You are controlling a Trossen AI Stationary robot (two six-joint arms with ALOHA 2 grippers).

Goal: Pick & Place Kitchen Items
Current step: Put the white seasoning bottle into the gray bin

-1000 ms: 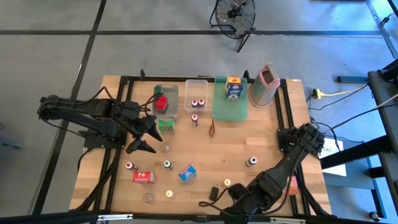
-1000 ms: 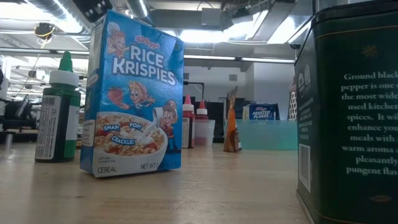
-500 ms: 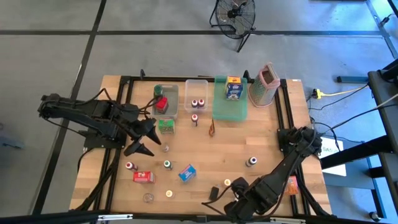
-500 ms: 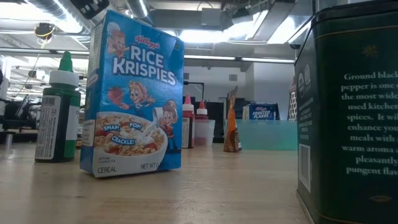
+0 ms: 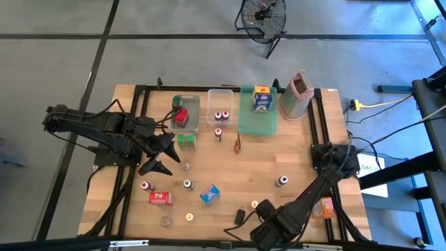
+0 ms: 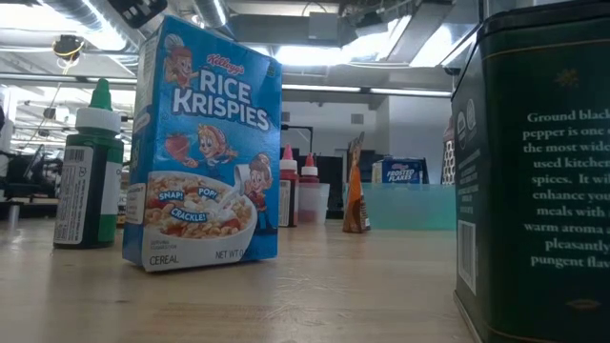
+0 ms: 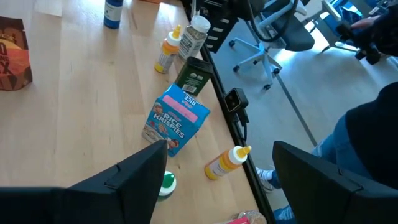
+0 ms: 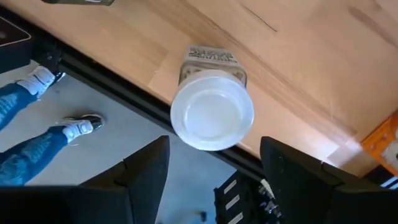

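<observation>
At the near edge of the tabletop [image 5: 293, 150], just inside the black frame rail, a small white-lidded jar [image 8: 211, 118] is seen upright from above in the right wrist view, with floor and a person's shoes and jeans beyond the edge. The right gripper [image 8: 213, 142] is held over it with its fingers apart, one on each side of the lid in that view, and nothing is clamped between them. Over the last second the right arm has been moved slightly inward from the front edge, and its gripper has been lowered toward the jar. From this it is judged that the jar has been chosen as the next item and that a descent and closure remain to be done. Because the jar stands so close to the edge, a nudge outward could send it off the tabletop. Farther in, the blue cereal box [image 5: 209, 193], a red box [image 5: 160, 198] and several small bottles are scattered, not yet sorted. The left gripper [image 5: 162, 153] has been kept nearly still over the left-centre of the tabletop, jaws spread wide and empty. At the far side, the clear bins [image 5: 188, 122] and the green tray [image 5: 244, 125] already hold a few items.
</observation>
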